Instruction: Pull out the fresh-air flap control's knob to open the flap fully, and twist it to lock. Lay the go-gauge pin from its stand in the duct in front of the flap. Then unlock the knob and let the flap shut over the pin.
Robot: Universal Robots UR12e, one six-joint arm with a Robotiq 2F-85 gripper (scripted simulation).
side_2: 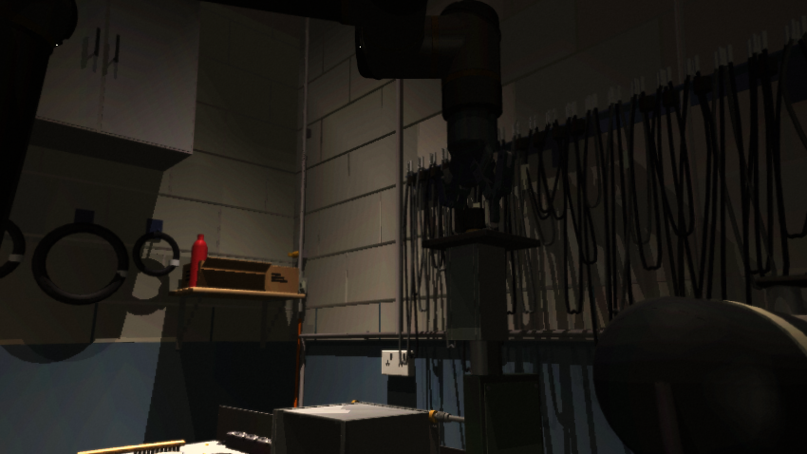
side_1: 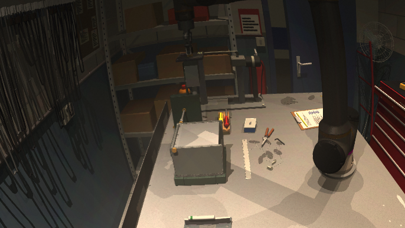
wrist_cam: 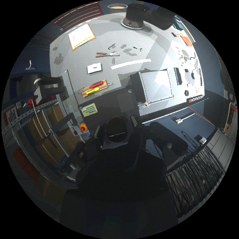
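Note:
At the back left of the bench, a grey pillar carries a dark plate, and a black knob (side_2: 471, 219) stands on top of that plate. My gripper (side_1: 187, 50) hangs straight down over the knob and is open, holding nothing. From the wrist camera the knob (wrist_cam: 116, 132) shows as a dark round cap with a pale line across it, right under the fingers. In front of the pillar sits the grey box-shaped duct (side_1: 197, 149) on a green base. A thin rod with an orange tip (side_1: 179, 127) runs along its left side. I cannot make out the go-gauge pin.
The arm's thick base (side_1: 335, 147) stands at the right of the bench. Screwdrivers (side_1: 225, 120), a white box (side_1: 250, 124), pliers (side_1: 267, 136), a ruler (side_1: 246, 158) and a clipboard (side_1: 307, 118) lie between it and the duct. Shelves with cardboard boxes stand behind.

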